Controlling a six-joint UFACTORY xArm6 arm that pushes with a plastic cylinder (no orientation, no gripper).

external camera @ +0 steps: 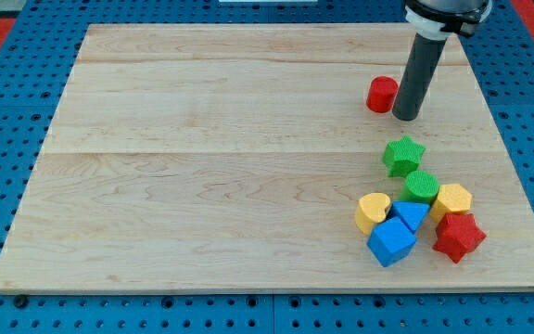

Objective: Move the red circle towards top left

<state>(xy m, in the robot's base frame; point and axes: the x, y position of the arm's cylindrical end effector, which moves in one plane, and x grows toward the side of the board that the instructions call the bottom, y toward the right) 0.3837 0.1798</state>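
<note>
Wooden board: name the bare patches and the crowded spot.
Bare: everything to the view's left of the red circle and my tip, to the board edge. Crowded: bottom right, from the green star down to the blue cube.

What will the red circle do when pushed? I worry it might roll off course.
The red circle looks like a short cylinder standing on its flat face, so it should slide, not roll. Its round side may slip off my tip, which sits just at its right. The wooden board looks smooth, so it likely glides easily.

The arm above the rod is cut off by the view's top edge, and the blue triangle (411, 215) is partly covered by the blue cube (391, 242) in front.
</note>
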